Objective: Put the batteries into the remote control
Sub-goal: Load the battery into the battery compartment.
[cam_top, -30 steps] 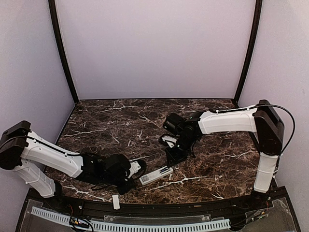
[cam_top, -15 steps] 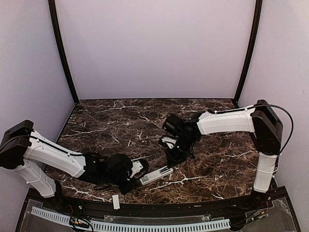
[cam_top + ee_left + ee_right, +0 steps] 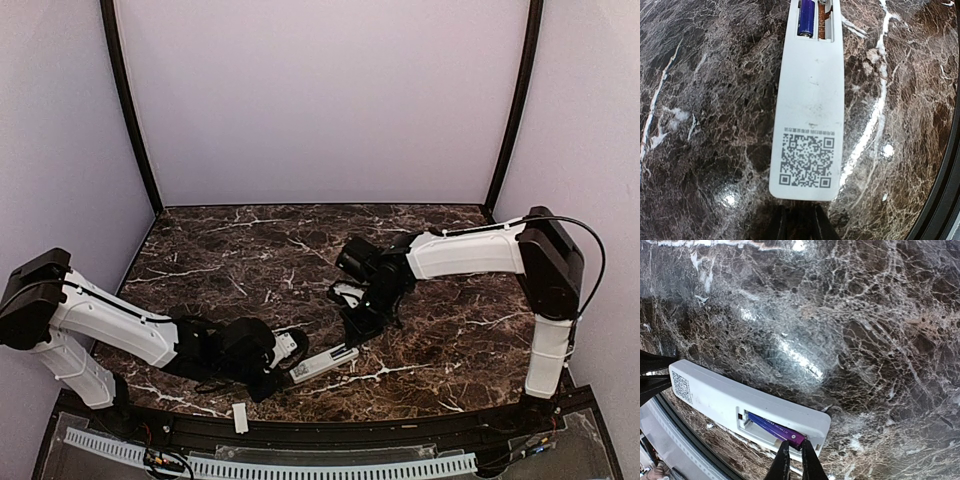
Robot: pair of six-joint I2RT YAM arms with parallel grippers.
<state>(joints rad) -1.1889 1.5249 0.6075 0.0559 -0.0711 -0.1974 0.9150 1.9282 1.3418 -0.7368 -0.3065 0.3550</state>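
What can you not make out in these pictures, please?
Left wrist: the top edge cuts off the battery and its bay in the remote control.
Right wrist: whether the right gripper pinches or only touches that battery; its fingers run off the bottom.
Top: the battery, too small.
All views: the button face, turned down.

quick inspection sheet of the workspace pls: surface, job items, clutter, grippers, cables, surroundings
surface: dark marble table, white veins, glare spots
job's things: remote control back up, compartment open; one battery in a slot, other slot empty
clutter: short white strip at near edge
grippers: left gripper at remote's code end, right gripper at battery end; fingers close together, grip unclear
cables: black cable looping by right arm
surroundings: plain pale walls, dark corner posts
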